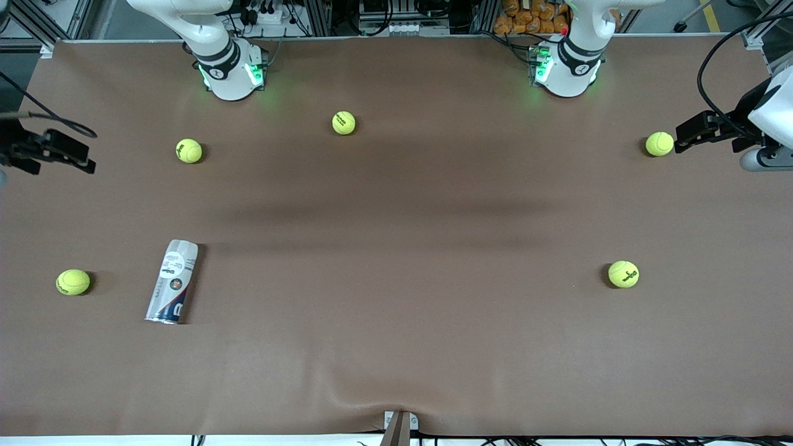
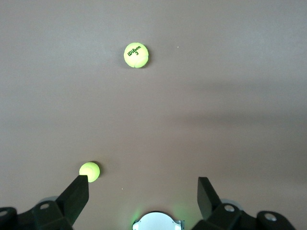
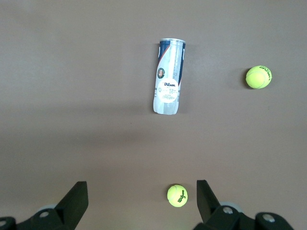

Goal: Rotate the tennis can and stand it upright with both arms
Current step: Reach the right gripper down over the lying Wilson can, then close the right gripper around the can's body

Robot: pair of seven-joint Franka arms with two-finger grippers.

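The tennis can [image 1: 172, 282] lies on its side on the brown table toward the right arm's end, its silvery rim end nearest the front camera. It also shows in the right wrist view [image 3: 169, 82], white and navy label up. My right gripper [image 1: 87, 155] is open and empty, up in the air at the table's edge at the right arm's end, well apart from the can; its jaws stand wide apart in its wrist view [image 3: 141, 184]. My left gripper [image 1: 680, 139] is open and empty at the left arm's end, beside a tennis ball [image 1: 659, 144]; it also shows in its wrist view [image 2: 144, 181].
Other yellow-green tennis balls lie scattered: one [image 1: 73, 282] beside the can, one [image 1: 188, 150] and one [image 1: 344, 122] near the right arm's base [image 1: 230, 71], one [image 1: 623, 274] toward the left arm's end. The table cover is wrinkled near the front edge [image 1: 347, 384].
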